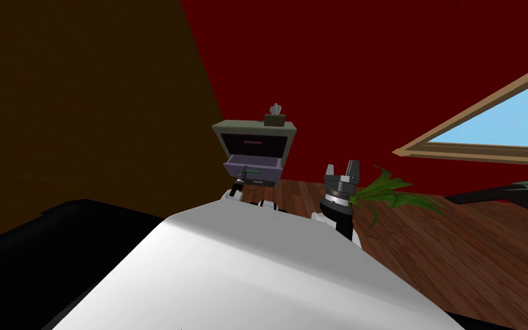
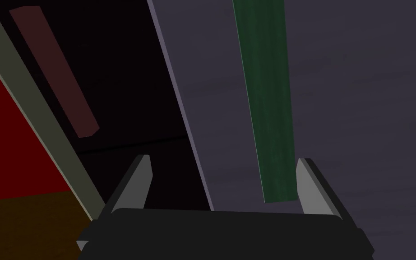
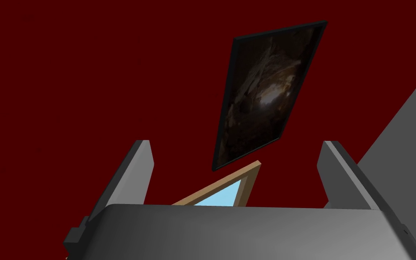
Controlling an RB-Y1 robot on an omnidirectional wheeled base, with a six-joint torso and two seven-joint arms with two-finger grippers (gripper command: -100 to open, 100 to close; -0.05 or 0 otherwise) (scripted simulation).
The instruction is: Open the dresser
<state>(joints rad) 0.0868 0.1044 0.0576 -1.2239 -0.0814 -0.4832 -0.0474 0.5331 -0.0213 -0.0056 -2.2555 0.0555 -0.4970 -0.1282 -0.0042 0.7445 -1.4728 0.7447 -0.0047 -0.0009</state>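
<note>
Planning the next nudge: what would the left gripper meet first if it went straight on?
The left gripper would probably meet the grey drawer front first, its green handle standing between the open fingers; depth is unclear.

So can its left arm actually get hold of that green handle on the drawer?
Probably yes. The left gripper is open right at the drawer front, and the end of the green handle lies between its fingers, close to one. Nothing seems to stand in the way.
</note>
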